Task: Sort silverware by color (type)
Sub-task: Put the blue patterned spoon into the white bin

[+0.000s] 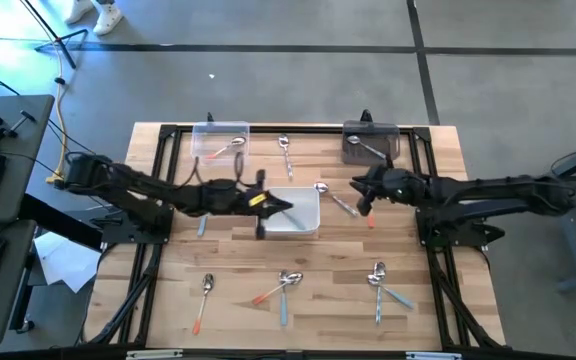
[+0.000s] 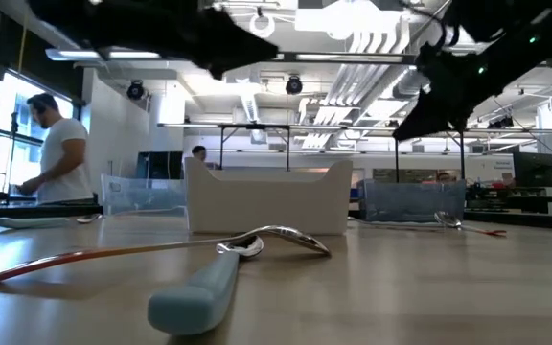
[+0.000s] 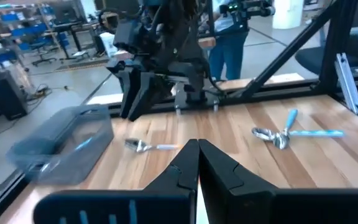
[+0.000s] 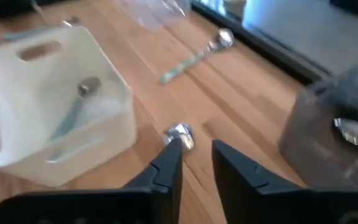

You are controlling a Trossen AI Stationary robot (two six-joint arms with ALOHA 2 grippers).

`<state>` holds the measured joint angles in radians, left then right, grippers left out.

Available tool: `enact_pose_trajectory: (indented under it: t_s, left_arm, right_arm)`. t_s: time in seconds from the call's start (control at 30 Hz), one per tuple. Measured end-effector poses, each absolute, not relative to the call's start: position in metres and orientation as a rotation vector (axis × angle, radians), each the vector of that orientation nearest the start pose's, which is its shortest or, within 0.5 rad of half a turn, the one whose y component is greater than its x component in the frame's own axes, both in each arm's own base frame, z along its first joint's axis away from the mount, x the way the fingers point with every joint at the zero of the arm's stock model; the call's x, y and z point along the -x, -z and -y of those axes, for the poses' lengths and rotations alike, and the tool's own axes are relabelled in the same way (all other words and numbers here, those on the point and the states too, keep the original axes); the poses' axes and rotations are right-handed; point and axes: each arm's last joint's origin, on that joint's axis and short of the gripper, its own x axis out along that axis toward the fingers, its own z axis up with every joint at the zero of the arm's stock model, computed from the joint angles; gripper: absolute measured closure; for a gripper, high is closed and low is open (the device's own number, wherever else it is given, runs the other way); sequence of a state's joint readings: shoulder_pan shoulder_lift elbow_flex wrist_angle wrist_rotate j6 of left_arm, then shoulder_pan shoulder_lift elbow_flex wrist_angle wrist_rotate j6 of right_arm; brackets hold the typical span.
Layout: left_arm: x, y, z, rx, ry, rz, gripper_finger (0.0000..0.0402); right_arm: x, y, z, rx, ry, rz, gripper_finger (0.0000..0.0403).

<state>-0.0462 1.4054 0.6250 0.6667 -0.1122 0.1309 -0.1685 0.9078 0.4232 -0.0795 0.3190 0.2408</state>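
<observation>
My left gripper (image 1: pixel 284 205) (image 3: pixel 197 163) hangs shut and empty over the white bin (image 1: pixel 310 222). In that bin lies a blue-handled spoon (image 4: pixel 73 112). My right gripper (image 1: pixel 361 192) (image 4: pixel 194 155) stands open, well above the table, over a patterned-handled silver spoon (image 1: pixel 343 202) whose bowl (image 4: pixel 179 132) shows just past its fingertips. A clear bin (image 1: pixel 220 140) at the far left holds an orange-handled spoon. A grey bin (image 1: pixel 371 143) at the far right holds a silver spoon (image 4: pixel 352 130). A patterned-handled silver spoon (image 1: pixel 284 150) lies between those two bins.
Near the front edge lie an orange-handled spoon (image 1: pixel 205 297), a crossed orange and blue pair (image 1: pixel 283 287) and a blue and silver pair (image 1: pixel 381 285). Black frame rails (image 1: pixel 158 190) run along both table sides. A person (image 2: pixel 60 153) stands beyond the table.
</observation>
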Motion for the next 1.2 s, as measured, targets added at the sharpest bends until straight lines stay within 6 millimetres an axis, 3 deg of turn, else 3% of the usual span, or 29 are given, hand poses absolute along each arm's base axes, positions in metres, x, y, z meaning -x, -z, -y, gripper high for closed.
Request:
enact_pose_trajectory:
  t_s: [0.23, 0.6, 0.97, 1.2]
  left_arm:
    - [-0.245, -0.207, 0.014, -0.116, -0.104, -0.068, 0.0401]
    - [-0.200, -0.177, 0.010, -0.043, -0.146, 0.060, 0.0401]
    - [-0.193, -0.172, 0.008, -0.040, -0.175, 0.076, 0.0401]
    - [-0.193, -0.173, 0.008, -0.064, -0.177, 0.084, 0.0401]
  right_arm:
    - [-0.191, -0.177, 0.063, -0.292, 0.515, -0.605, 0.0281]
    - [-0.233, -0.164, 0.078, -0.425, 0.543, -0.819, 0.0279]
    - [-0.275, -0.150, 0.080, -0.390, 0.511, -0.931, 0.0279]
    - [-0.285, -0.135, 0.077, -0.398, 0.592, -1.032, 0.0268]
